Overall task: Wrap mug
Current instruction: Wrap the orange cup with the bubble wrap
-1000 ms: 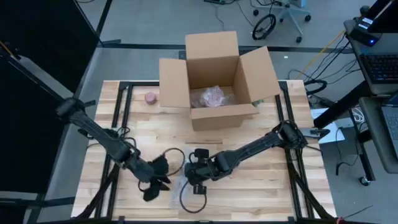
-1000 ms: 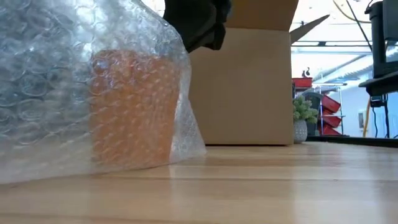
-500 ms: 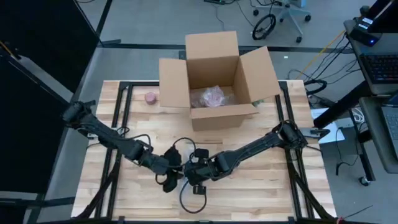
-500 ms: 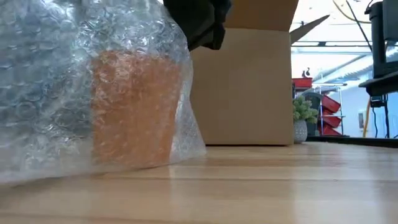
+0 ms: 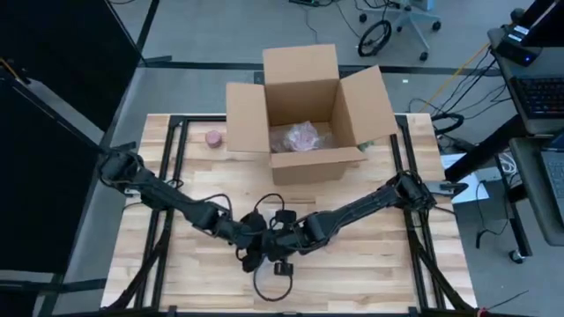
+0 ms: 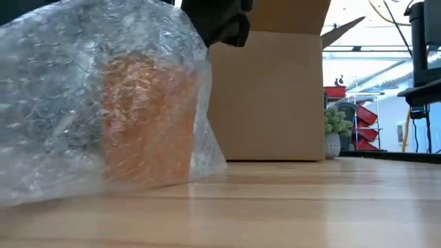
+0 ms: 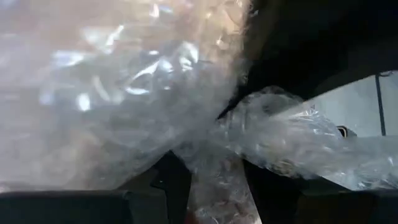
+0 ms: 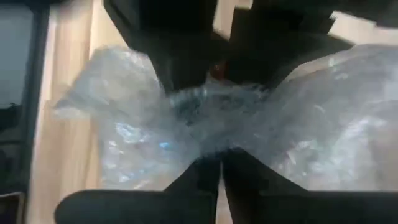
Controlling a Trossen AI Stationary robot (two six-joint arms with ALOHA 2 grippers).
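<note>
a: what carries it all?
b: a pale slatted wooden table [image 5: 370, 255] on a black frame.
a: and what lies on it?
b: an orange mug wrapped in clear bubble wrap [image 6: 148, 117], right at the two grippers. beyond them stands an open brown cardboard box [image 5: 304, 114], a small pink round object [image 5: 212, 137] beside it.

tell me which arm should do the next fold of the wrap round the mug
Left, probably. The right gripper is shut on the bubble wrap, pinning it over the orange mug. The left gripper sits against the bundle, wrap bunched between its fingers, placed to pull it round.
</note>
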